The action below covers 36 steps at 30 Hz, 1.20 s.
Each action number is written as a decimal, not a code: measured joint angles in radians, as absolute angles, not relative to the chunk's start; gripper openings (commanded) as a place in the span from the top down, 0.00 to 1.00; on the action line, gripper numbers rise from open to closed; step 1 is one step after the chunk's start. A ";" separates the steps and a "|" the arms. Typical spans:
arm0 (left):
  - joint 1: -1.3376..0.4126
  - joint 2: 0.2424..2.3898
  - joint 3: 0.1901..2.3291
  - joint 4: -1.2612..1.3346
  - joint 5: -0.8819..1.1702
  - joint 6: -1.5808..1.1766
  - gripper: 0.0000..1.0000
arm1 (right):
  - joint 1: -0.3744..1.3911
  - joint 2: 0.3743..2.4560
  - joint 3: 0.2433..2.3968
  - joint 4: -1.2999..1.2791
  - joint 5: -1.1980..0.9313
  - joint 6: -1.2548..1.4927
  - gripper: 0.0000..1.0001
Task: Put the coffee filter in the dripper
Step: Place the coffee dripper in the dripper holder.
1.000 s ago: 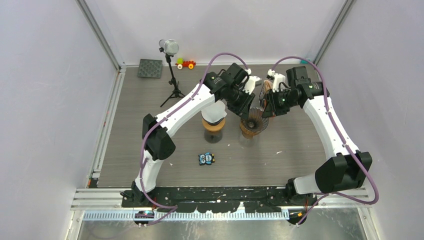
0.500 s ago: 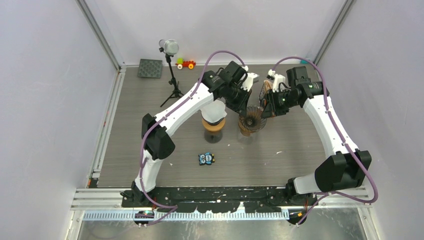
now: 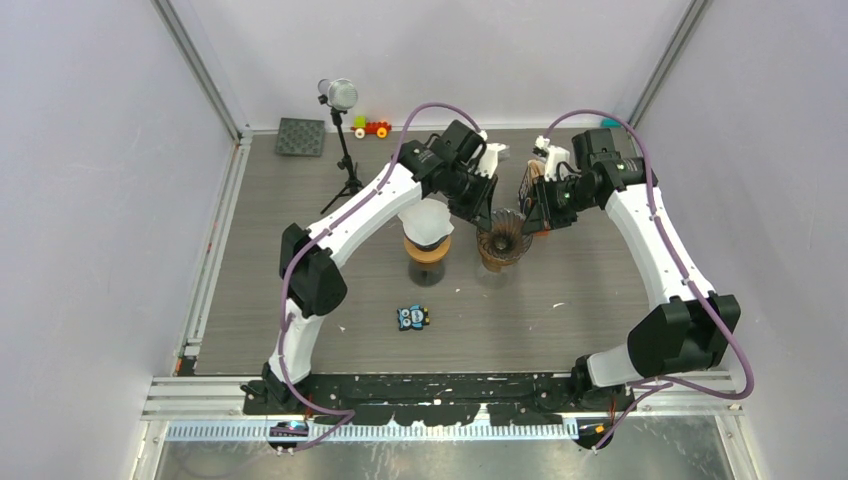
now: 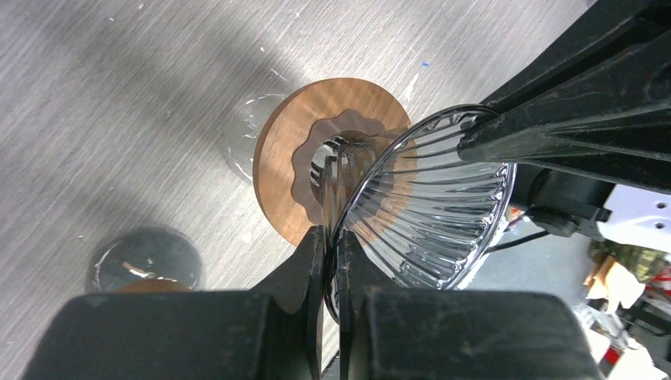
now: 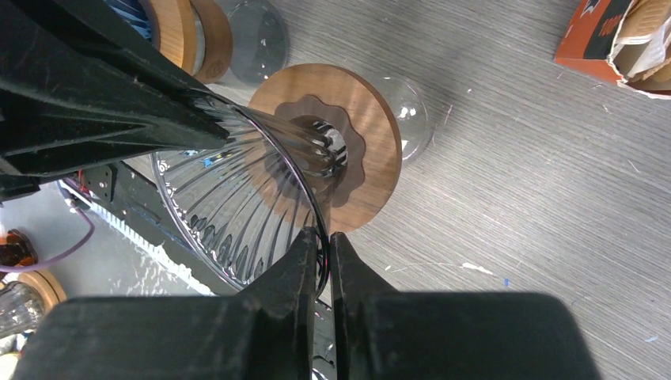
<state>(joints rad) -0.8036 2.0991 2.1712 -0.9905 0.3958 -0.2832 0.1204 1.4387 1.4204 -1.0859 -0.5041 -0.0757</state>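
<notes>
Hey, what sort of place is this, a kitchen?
Likely a robotics lab cell, not a kitchen: plain panels on aluminium framing enclose the table, two robot arms are bolted at its edge, and a microphone on a tripod stands behind.

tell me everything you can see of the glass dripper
The dripper is a clear glass cone with ribbed walls, set in a round wooden collar with a scalloped centre hole. It is empty, with no filter inside. The left end effector and the right end effector each pinch its thin rim from opposite sides. Whether its base rests on the table cannot be told.
</notes>
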 measured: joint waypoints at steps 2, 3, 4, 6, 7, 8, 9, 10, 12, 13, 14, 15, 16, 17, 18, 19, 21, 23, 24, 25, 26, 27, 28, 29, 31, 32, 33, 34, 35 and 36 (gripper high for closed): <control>-0.792 2.096 2.151 -0.971 0.427 -0.305 1.00 | 0.120 1.441 1.428 -1.092 -0.506 -0.076 0.99; -0.789 2.096 2.145 -0.966 0.440 -0.313 1.00 | 0.120 1.441 1.430 -1.095 -0.507 -0.076 0.99; -0.786 2.096 2.140 -0.961 0.451 -0.318 1.00 | 0.120 1.441 1.431 -1.098 -0.507 -0.076 1.00; -0.783 2.096 2.135 -0.958 0.469 -0.334 1.00 | 0.120 1.441 1.432 -1.104 -0.508 -0.075 0.99; -0.782 2.096 2.133 -0.957 0.472 -0.338 1.00 | 0.119 1.441 1.432 -1.106 -0.508 -0.075 1.00; -0.782 2.096 2.133 -0.957 0.474 -0.340 1.00 | 0.118 1.441 1.432 -1.108 -0.508 -0.075 1.00; -0.782 2.096 2.133 -0.957 0.475 -0.342 1.00 | 0.117 1.441 1.432 -1.109 -0.508 -0.075 0.99; -0.782 2.096 2.133 -0.957 0.476 -0.344 1.00 | 0.117 1.441 1.432 -1.111 -0.508 -0.075 0.99; -0.782 2.097 2.133 -0.957 0.477 -0.345 1.00 | 0.115 1.441 1.432 -1.113 -0.508 -0.075 0.99; -0.782 2.097 2.133 -0.957 0.477 -0.345 1.00 | 0.115 1.443 1.432 -1.113 -0.508 -0.075 1.00; -0.782 2.098 2.135 -0.957 0.477 -0.345 1.00 | 0.114 1.444 1.432 -1.113 -0.509 -0.075 0.99; -0.782 2.101 2.138 -0.958 0.477 -0.345 1.00 | 0.113 1.447 1.433 -1.113 -0.510 -0.075 1.00; -0.782 2.102 2.140 -0.960 0.477 -0.345 1.00 | 0.111 1.449 1.433 -1.113 -0.512 -0.075 1.00; -0.782 2.104 2.142 -0.961 0.477 -0.344 1.00 | 0.110 1.451 1.433 -1.113 -0.514 -0.075 1.00; -0.782 2.106 2.144 -0.962 0.476 -0.344 1.00 | 0.109 1.454 1.433 -1.113 -0.517 -0.075 1.00; -0.782 2.106 2.145 -0.962 0.476 -0.344 1.00 | 0.107 1.458 1.433 -1.113 -0.520 -0.075 0.99; -0.782 2.110 2.150 -0.964 0.476 -0.342 1.00 | 0.106 1.464 1.435 -1.112 -0.525 -0.075 0.99; -0.782 2.114 2.155 -0.968 0.476 -0.342 1.00 | 0.103 1.472 1.437 -1.113 -0.530 -0.075 0.99; -0.782 2.116 2.157 -0.970 0.476 -0.342 1.00 | 0.102 1.475 1.438 -1.112 -0.533 -0.075 0.99; -0.782 2.117 2.159 -0.970 0.477 -0.342 1.00 | 0.101 1.479 1.438 -1.112 -0.535 -0.075 0.99; -0.781 2.118 2.159 -0.970 0.478 -0.342 1.00 | 0.101 1.481 1.438 -1.111 -0.538 -0.075 0.99; -0.781 2.119 2.159 -0.970 0.479 -0.342 1.00 | 0.100 1.482 1.438 -1.111 -0.541 -0.075 0.99; -0.780 2.119 2.159 -0.970 0.480 -0.342 1.00 | 0.100 1.484 1.438 -1.110 -0.542 -0.075 0.99; -0.780 2.119 2.159 -0.970 0.480 -0.342 1.00 | 0.100 1.484 1.437 -1.107 -0.542 -0.076 0.99; -0.780 2.119 2.158 -0.970 0.480 -0.342 1.00 | 0.100 1.482 1.431 -1.101 -0.542 -0.075 1.00; -0.780 2.119 2.156 -0.968 0.480 -0.342 1.00 | 0.100 1.479 1.427 -1.096 -0.543 -0.075 1.00; -0.780 2.119 2.155 -0.967 0.480 -0.342 1.00 | 0.099 1.476 1.422 -1.090 -0.545 -0.075 0.99; -0.780 2.119 2.153 -0.965 0.481 -0.342 1.00 | 0.099 1.472 1.415 -1.082 -0.546 -0.075 0.99; -0.779 2.119 2.150 -0.962 0.483 -0.342 1.00 | 0.099 1.467 1.408 -1.074 -0.547 -0.075 0.99; -0.779 2.118 2.148 -0.960 0.484 -0.341 1.00 | 0.098 1.462 1.402 -1.067 -0.548 -0.075 0.99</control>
<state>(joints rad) -0.7788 2.1181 2.1479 -0.9600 0.4839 -0.3412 0.0978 1.4624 1.4017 -1.0672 -0.5484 -0.0753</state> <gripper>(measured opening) 0.056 0.126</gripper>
